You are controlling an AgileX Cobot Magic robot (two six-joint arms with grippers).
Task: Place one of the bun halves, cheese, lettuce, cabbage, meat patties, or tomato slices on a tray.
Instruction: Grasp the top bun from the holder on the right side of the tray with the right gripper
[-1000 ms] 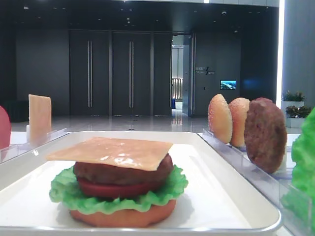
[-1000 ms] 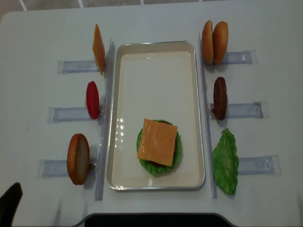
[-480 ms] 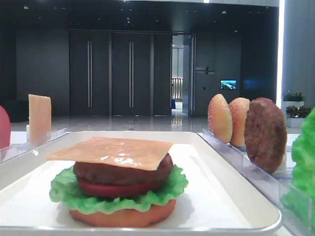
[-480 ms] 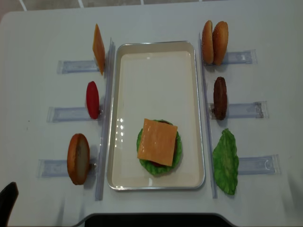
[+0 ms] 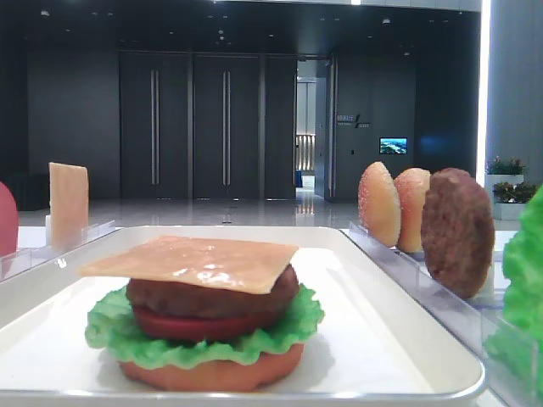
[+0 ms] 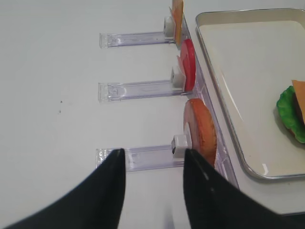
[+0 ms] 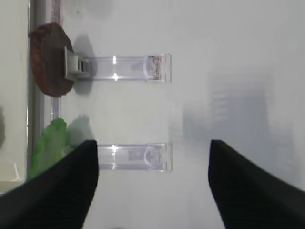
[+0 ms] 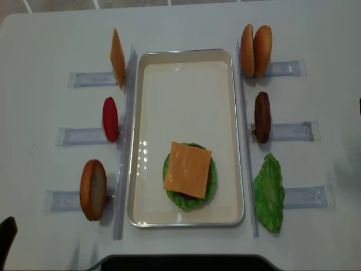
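On the white tray stands a stack topped by a cheese slice, over patty, tomato, lettuce and a flat bun. Two domed bun halves, a meat patty and a lettuce leaf sit in racks on the right. Cheese, a tomato slice and an orange bun stand on the left. My left gripper is open and empty beside that bun's rack. My right gripper is open over the clear rack next to the lettuce.
Clear slotted racks line both long sides of the tray, with long strips against its rim. Only a dark sliver of the left arm shows at the bottom left corner. The table's near edge lies just below the tray.
The dark tip of the left arm has drawn back toward the bottom left corner of the overhead view. The food and the tray have not moved.
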